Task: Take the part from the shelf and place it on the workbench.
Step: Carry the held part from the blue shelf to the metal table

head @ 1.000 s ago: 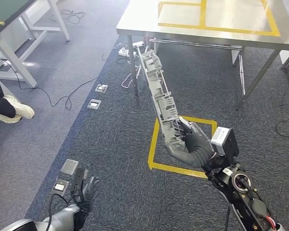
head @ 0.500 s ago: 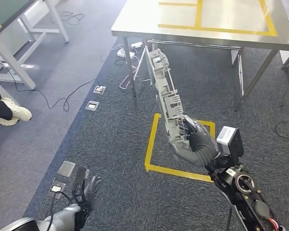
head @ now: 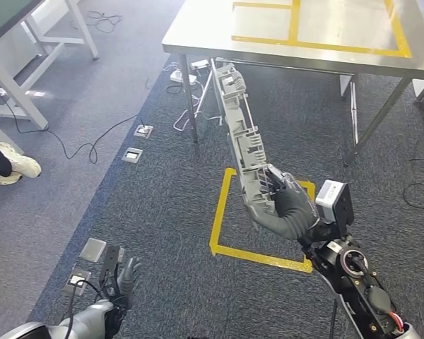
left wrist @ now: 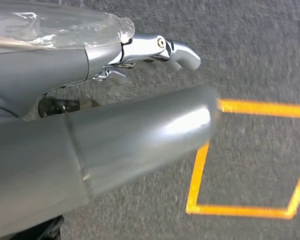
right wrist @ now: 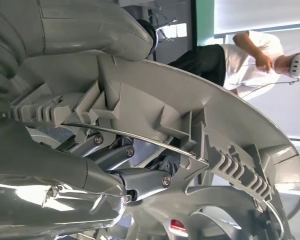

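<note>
Currently right robot hand [head: 287, 205] grips the lower end of the long grey part [head: 244, 141], held tilted above the carpet, top end near the tabletop [head: 338, 56] edge. Left robot hand [head: 126, 279] hangs low, fingers apart, holding nothing.

The part [head: 242, 134] is a long, narrow grey plastic moulding, ribbed and slotted, with a thin metal rod along it. Gripped at its lower end, it slants up over the carpet toward the near edge of the steel counter [head: 327, 56].
</note>
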Tool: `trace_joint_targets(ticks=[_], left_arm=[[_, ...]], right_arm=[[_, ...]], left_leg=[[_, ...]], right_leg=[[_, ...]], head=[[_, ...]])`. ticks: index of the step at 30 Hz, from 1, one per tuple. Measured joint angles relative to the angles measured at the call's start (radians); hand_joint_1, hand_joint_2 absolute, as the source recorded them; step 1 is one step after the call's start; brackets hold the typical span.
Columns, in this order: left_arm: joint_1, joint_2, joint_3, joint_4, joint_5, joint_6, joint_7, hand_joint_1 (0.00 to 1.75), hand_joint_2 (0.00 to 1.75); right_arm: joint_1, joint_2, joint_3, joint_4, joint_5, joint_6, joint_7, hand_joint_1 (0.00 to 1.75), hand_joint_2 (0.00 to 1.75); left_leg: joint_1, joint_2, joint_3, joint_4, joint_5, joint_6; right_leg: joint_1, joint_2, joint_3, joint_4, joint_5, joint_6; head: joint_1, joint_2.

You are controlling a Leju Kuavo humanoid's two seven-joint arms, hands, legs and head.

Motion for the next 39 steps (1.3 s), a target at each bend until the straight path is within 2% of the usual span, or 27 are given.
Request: trace_joint_targets(ticks=[2, 5, 6, 7, 8, 9, 10, 11, 12, 13, 16, 18, 21, 22, 23, 24, 26, 27, 28, 31, 32, 33, 34, 36, 37, 38, 39], left_arm=[[0.001, -0.002, 0.000, 0.000, 0.000, -0.001, 0.000, 0.00, 0.00], [0.000, -0.004, 0.000, 0.000, 0.000, -0.002, 0.001, 0.00, 0.00], [0.001, -0.004, 0.000, 0.000, 0.000, -0.002, 0.002, 0.00, 0.00], [0.002, -0.005, 0.000, 0.000, 0.000, -0.002, 0.002, 0.00, 0.00], [0.003, -0.005, 0.000, 0.000, 0.000, -0.002, 0.002, 0.00, 0.00], [0.003, -0.006, 0.000, 0.000, 0.000, -0.002, 0.003, 0.00, 0.00], [0.003, -0.007, 0.000, 0.000, 0.000, -0.002, 0.003, 0.00, 0.00], [0.003, -0.008, 0.000, 0.000, 0.000, -0.002, 0.003, 0.00, 0.00], [0.002, -0.009, 0.000, 0.000, 0.000, -0.002, 0.004, 0.00, 0.00], [0.002, -0.009, 0.000, 0.000, 0.000, -0.002, 0.005, 0.00, 0.00], [0.001, -0.009, 0.000, 0.000, 0.001, -0.002, 0.006, 0.00, 0.00], [0.000, -0.009, 0.000, 0.000, 0.001, -0.003, 0.005, 0.00, 0.00], [0.003, -0.010, 0.000, 0.000, 0.001, -0.002, 0.004, 0.00, 0.00], [0.005, -0.009, 0.000, 0.000, 0.002, -0.002, 0.004, 0.00, 0.00], [0.007, -0.009, 0.000, 0.000, 0.002, -0.002, 0.004, 0.00, 0.00], [0.008, -0.008, 0.000, 0.000, 0.001, -0.002, 0.004, 0.00, 0.00], [0.009, -0.007, 0.000, 0.000, 0.001, -0.002, 0.004, 0.00, 0.00], [0.010, -0.006, 0.000, 0.000, 0.001, -0.002, 0.004, 0.00, 0.00], [0.011, -0.006, 0.000, 0.000, 0.001, -0.002, 0.004, 0.00, 0.00], [0.010, -0.006, 0.000, 0.000, 0.000, -0.002, 0.004, 0.00, 0.00], [0.009, -0.006, 0.000, 0.000, 0.000, -0.002, 0.003, 0.00, 0.00], [0.009, -0.006, 0.000, 0.000, -0.001, -0.002, 0.003, 0.00, 0.00], [0.010, -0.006, 0.000, 0.000, -0.002, -0.002, 0.003, 0.00, 0.00], [0.011, -0.005, 0.000, 0.000, -0.002, -0.002, 0.003, 0.00, 0.00], [0.012, -0.006, 0.000, 0.000, -0.002, -0.002, 0.003, 0.00, 0.00], [0.013, -0.006, 0.000, 0.000, -0.002, -0.002, 0.003, 0.00, 0.00], [0.013, -0.007, 0.000, 0.000, -0.002, -0.002, 0.003, 0.00, 0.00]], right_arm=[[-0.002, 0.000, -0.002, 0.001, 0.001, 0.000, -0.001, 1.75, 1.75], [-0.004, 0.000, -0.005, 0.003, 0.003, 0.002, -0.006, 1.75, 1.75], [-0.003, 0.000, -0.005, 0.005, 0.004, 0.002, -0.007, 1.75, 1.75], [-0.002, 0.000, -0.005, 0.008, 0.004, 0.002, -0.007, 1.75, 1.75], [-0.001, 0.000, -0.006, 0.010, 0.005, 0.002, -0.007, 1.75, 1.75], [0.000, 0.000, -0.006, 0.012, 0.005, 0.002, -0.008, 1.75, 1.75], [0.000, 0.000, -0.007, 0.014, 0.005, 0.002, -0.009, 1.75, 1.75], [-0.001, 0.000, -0.008, 0.015, 0.005, 0.002, -0.010, 1.75, 1.75], [-0.003, 0.000, -0.009, 0.015, 0.005, 0.002, -0.012, 1.75, 1.75], [-0.004, 0.001, -0.010, 0.015, 0.005, 0.003, -0.014, 1.75, 1.75], [-0.007, 0.002, -0.013, 0.016, 0.006, 0.003, -0.014, 1.75, 1.75], [-0.009, 0.002, -0.015, 0.016, 0.007, 0.002, -0.013, 1.75, 1.75], [-0.012, 0.002, -0.017, 0.016, 0.008, 0.002, -0.015, 1.75, 1.75], [-0.011, 0.002, -0.017, 0.016, 0.008, 0.001, -0.015, 1.75, 1.75], [-0.010, 0.002, -0.017, 0.016, 0.009, 0.000, -0.013, 1.75, 1.75], [-0.009, 0.002, -0.017, 0.016, 0.009, -0.001, -0.012, 1.75, 1.75], [-0.010, 0.002, -0.019, 0.016, 0.009, -0.006, -0.011, 1.75, 1.75], [-0.011, 0.002, -0.020, 0.015, 0.009, -0.010, -0.012, 1.75, 1.75], [-0.013, 0.002, -0.021, 0.014, 0.010, -0.016, -0.011, 1.75, 1.75], [-0.017, 0.003, -0.031, 0.005, 0.013, -0.043, -0.006, 1.75, 1.75], [-0.018, 0.002, -0.035, 0.003, 0.014, -0.051, -0.005, 1.75, 1.75], [-0.019, 0.002, -0.039, 0.001, 0.017, -0.057, -0.005, 1.75, 1.75], [-0.019, 0.002, -0.043, 0.000, 0.022, -0.064, -0.007, 1.75, 1.75], [-0.018, 0.002, -0.049, 0.000, 0.033, -0.082, -0.009, 1.75, 1.75], [-0.017, 0.001, -0.054, -0.001, 0.038, -0.091, -0.009, 1.75, 1.75], [-0.017, 0.000, -0.058, -0.001, 0.042, -0.100, -0.007, 1.75, 1.75], [-0.017, -0.001, -0.063, -0.002, 0.045, -0.109, -0.006, 1.75, 1.75]], left_leg=[[0.004, -0.005, 0.023, -0.010, -0.008, 0.009], [0.003, -0.011, 0.049, -0.013, -0.026, 0.018], [0.002, -0.013, 0.058, -0.013, -0.033, 0.019], [0.001, -0.016, 0.069, -0.012, -0.042, 0.020], [0.001, -0.019, 0.083, -0.012, -0.051, 0.019], [0.000, -0.022, 0.098, -0.012, -0.061, 0.018], [0.000, -0.025, 0.111, -0.011, -0.072, 0.015], [-0.001, -0.026, 0.122, -0.009, -0.082, 0.012], [-0.001, -0.028, 0.127, -0.007, -0.091, 0.007], [-0.002, -0.029, 0.130, -0.004, -0.098, 0.002], [-0.002, -0.026, 0.134, 0.014, -0.107, -0.013], [0.002, -0.018, 0.098, 0.086, -0.119, -0.023], [0.011, -0.010, -0.037, 0.274, -0.179, -0.040], [0.014, -0.009, -0.070, 0.298, -0.188, -0.043], [0.017, -0.008, -0.085, 0.285, -0.179, -0.046], [0.019, -0.007, -0.083, 0.238, -0.147, -0.048], [0.019, 0.001, -0.055, 0.099, -0.037, -0.047], [0.016, 0.004, -0.042, 0.049, 0.001, -0.041], [0.013, 0.007, -0.035, 0.023, 0.024, -0.033], [0.009, 0.003, -0.019, 0.016, 0.010, -0.007], [0.009, 0.001, -0.007, 0.013, 0.002, 0.001], [0.008, -0.002, 0.006, 0.011, -0.006, 0.008], [0.006, -0.004, 0.020, 0.010, -0.017, 0.013], [0.001, -0.006, 0.050, 0.010, -0.042, 0.021], [-0.002, -0.009, 0.068, 0.010, -0.057, 0.023], [-0.006, -0.012, 0.090, 0.010, -0.073, 0.025], [-0.010, -0.015, 0.115, 0.010, -0.090, 0.027]], right_leg=[[0.000, 0.000, -0.014, 0.043, -0.016, 0.006], [0.002, 0.003, -0.123, 0.236, -0.078, 0.010], [0.002, 0.003, -0.160, 0.284, -0.094, 0.013], [0.002, 0.003, -0.183, 0.300, -0.096, 0.015], [0.002, 0.003, -0.188, 0.277, -0.076, 0.016], [0.002, 0.003, -0.177, 0.222, -0.034, 0.014], [0.002, 0.004, -0.159, 0.149, 0.025, 0.012], [0.004, 0.005, -0.142, 0.081, 0.067, 0.008], [0.006, 0.007, -0.126, 0.034, 0.095, 0.001], [0.007, 0.008, -0.117, 0.009, 0.106, -0.006], [0.007, 0.008, -0.089, -0.005, 0.095, -0.027], [0.004, 0.007, -0.066, -0.012, 0.085, -0.036], [0.003, 0.007, -0.040, -0.014, 0.060, -0.041], [0.002, 0.008, -0.028, -0.014, 0.049, -0.039], [0.001, 0.009, -0.014, -0.014, 0.037, -0.037], [-0.001, 0.009, 0.003, -0.014, 0.024, -0.034], [-0.003, 0.008, 0.035, -0.013, -0.005, -0.023], [-0.003, 0.008, 0.044, -0.014, -0.019, -0.017], [-0.003, 0.008, 0.051, -0.017, -0.030, -0.010], [-0.003, 0.006, 0.068, -0.014, -0.037, 0.009], [-0.004, 0.005, 0.058, 0.017, -0.036, 0.013], [-0.005, 0.004, 0.030, 0.068, -0.040, 0.014], [-0.005, 0.004, -0.012, 0.138, -0.051, 0.013], [-0.001, 0.005, -0.107, 0.266, -0.105, 0.013], [0.001, 0.005, -0.144, 0.294, -0.137, 0.013], [0.003, 0.005, -0.167, 0.290, -0.156, 0.011], [0.006, 0.006, -0.179, 0.257, -0.149, 0.007]], head=[[0.006, 0.000], [0.017, 0.000], [0.018, 0.000], [0.019, 0.000], [0.021, 0.000], [0.022, 0.000], [0.025, 0.000], [0.027, 0.000], [0.029, 0.000], [0.029, 0.000], [0.026, 0.000], [0.022, 0.000], [0.014, 0.000], [0.012, 0.000], [0.011, 0.000], [0.009, 0.000], [0.008, 0.000], [0.007, 0.000], [0.008, 0.000], [0.012, 0.000], [0.014, 0.000], [0.017, 0.000], [0.019, 0.000], [0.021, 0.000], [0.022, 0.000], [0.023, 0.000], [0.024, 0.000]])
